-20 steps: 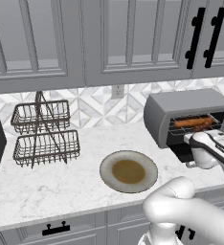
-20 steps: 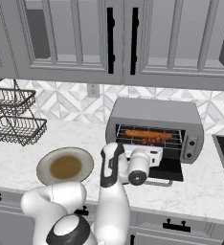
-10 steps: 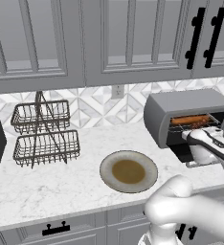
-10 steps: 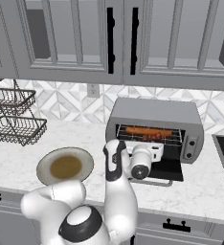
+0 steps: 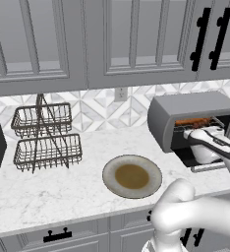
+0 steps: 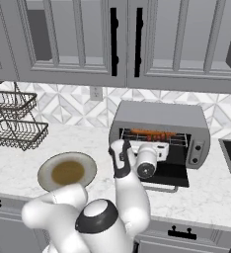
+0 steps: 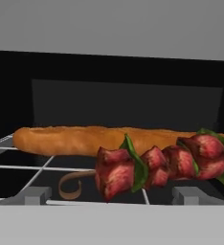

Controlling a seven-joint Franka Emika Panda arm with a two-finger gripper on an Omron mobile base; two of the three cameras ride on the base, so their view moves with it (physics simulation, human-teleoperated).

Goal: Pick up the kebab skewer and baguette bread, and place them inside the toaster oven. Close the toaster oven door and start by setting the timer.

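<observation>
**Skewer and loaf on the oven rack, claw empty at the cavity mouth**

In the hand view the fingertips show at the lower left and right, wide apart; the claw stands at its widest and holds nothing. In the right base view the claw (image 6: 154, 148) is mostly hidden behind the white wrist, which sits just in front of the open cavity.

Nearest the hand camera lies the kebab skewer (image 7: 166, 163), its red chunks and green leaves along the front of the wire rack (image 7: 23, 168), a curled end pointing left. Its right tip is cut off by the picture edge. Just behind it, lengthwise and parallel, lies the baguette bread (image 7: 80, 139); its right end runs past the skewer's chunks and out of the picture. Whether the two touch cannot be told. Above both there is dark open room up to the cavity roof.

From the base views the toaster oven (image 6: 159, 116) stands on the bench (image 5: 53, 189) against the tiled wall, the loaf showing as an orange streak inside. The toaster oven door (image 6: 169, 175) hangs folded down and forward, partly covered by the arm.

To the left, well apart, a round plate (image 5: 132, 175) sits near the bench's front edge, with bare marble around it. Farther left stands a two-tier wire basket rack (image 5: 44, 135).
</observation>
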